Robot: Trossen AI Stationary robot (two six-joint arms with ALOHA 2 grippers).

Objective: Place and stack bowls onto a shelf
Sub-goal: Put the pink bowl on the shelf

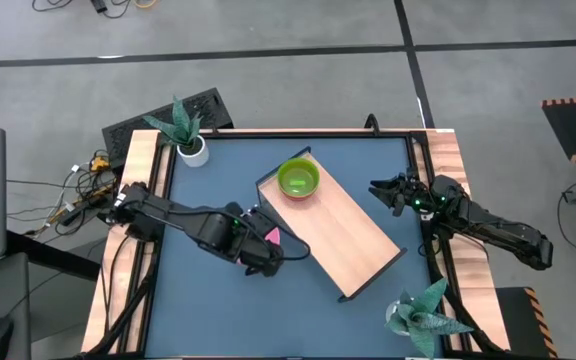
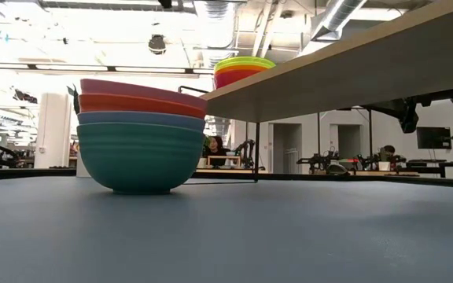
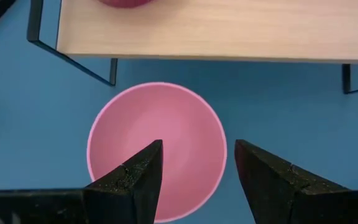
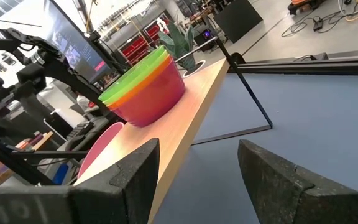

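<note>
A stack of bowls (image 2: pixel 140 141) stands on the blue table beside the shelf: teal at the bottom, then blue, orange-red, and a pink bowl (image 3: pixel 157 149) on top. My left gripper (image 3: pixel 199 146) is open and hovers above the pink bowl (image 1: pixel 271 237), fingers pointing down. The light-wood shelf (image 1: pixel 343 235) lies slantwise in the table's middle. It carries a second stack (image 1: pixel 298 180) with a yellow-green bowl on top (image 4: pixel 145 78). My right gripper (image 1: pixel 383 192) waits open near the table's right edge, level with the shelf (image 4: pixel 185 124).
A white pot with a plant (image 1: pixel 190 148) stands at the far left corner, and another plant (image 1: pixel 423 315) at the near right corner. Wooden rails (image 1: pixel 140 200) run along both sides. The shelf's near half (image 1: pixel 358 255) is bare wood.
</note>
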